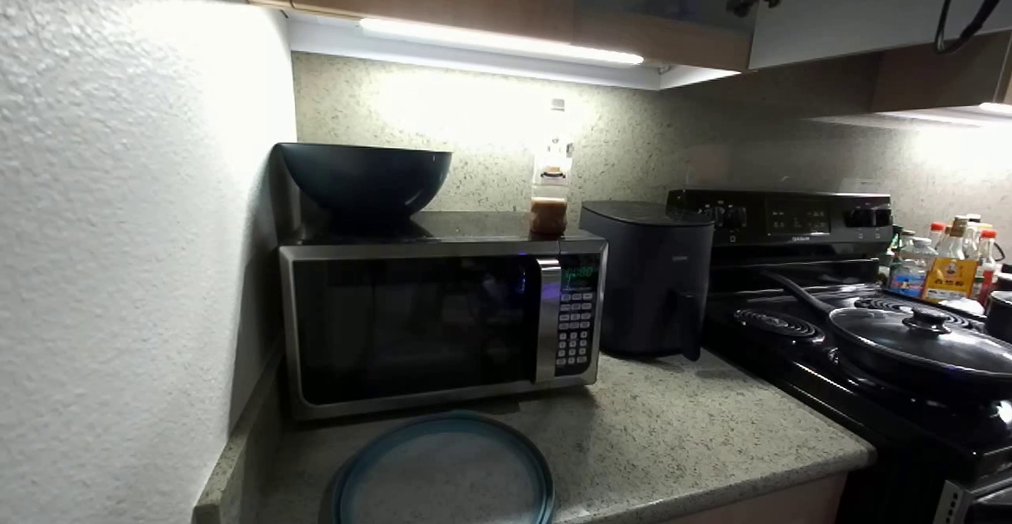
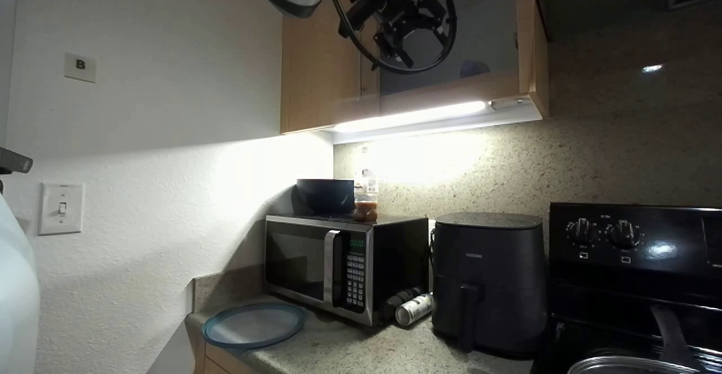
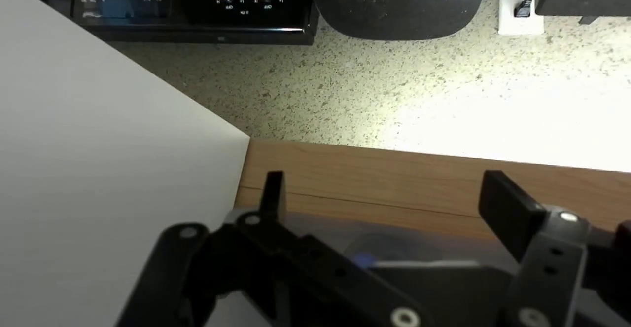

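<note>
On the dark, box-shaped air fryer (image 2: 491, 284), lower right in an exterior view, the name "COSORI" can be read, and a lone "B" marks the small pale wall plate (image 2: 80, 67) at upper left. At lower centre, the silver-and-black microwave (image 2: 304, 261) shows green digits resembling zeros; its keypad legends are too small to read. Upside-down "OFF" marks show on the glossy black stove panel (image 3: 197, 6) at the upper left of the wrist view. The black two-fingered gripper (image 3: 382, 184), across the bottom of the wrist view, has its jaws spread wide apart. Nearest to it is the light-wood wall cabinet (image 2: 330, 75): its lower edge crosses the wrist view beyond the fingertips, and its open door (image 3: 113, 179), white on the inner face, fills the left side. In an exterior view the gripper hangs at upper centre, in front of the cabinet's open compartment; whether they touch cannot be told. A blurred bluish object (image 2: 474, 68) sits low in that compartment.
</note>
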Controlling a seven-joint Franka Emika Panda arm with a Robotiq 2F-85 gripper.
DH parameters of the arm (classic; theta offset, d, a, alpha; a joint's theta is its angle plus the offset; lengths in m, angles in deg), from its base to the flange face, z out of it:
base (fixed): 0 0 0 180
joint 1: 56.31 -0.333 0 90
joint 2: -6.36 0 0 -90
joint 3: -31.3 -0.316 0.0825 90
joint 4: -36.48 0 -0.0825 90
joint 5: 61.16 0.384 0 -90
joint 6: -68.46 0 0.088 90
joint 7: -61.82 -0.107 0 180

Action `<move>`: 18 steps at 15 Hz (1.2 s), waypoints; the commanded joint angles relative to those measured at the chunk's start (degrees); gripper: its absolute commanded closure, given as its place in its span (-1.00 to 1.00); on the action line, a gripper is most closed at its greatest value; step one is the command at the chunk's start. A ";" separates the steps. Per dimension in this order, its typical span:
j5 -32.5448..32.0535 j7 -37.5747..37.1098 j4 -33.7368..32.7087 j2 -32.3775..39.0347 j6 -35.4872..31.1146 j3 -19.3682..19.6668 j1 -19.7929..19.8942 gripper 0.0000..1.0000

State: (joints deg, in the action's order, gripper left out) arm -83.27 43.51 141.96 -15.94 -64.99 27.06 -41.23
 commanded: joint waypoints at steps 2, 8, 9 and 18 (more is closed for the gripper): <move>-1.25 -0.34 -3.02 2.10 -1.87 1.03 -1.05 -1.00; -0.19 1.62 -13.12 7.15 -4.44 2.83 -1.35 -1.00; 0.27 1.87 -14.98 8.25 -4.31 3.24 -1.60 -1.00; -0.25 0.16 -15.77 8.59 -3.23 4.15 -2.74 -1.00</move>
State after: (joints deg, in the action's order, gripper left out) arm -83.23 43.75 126.58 -7.58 -68.48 30.44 -43.01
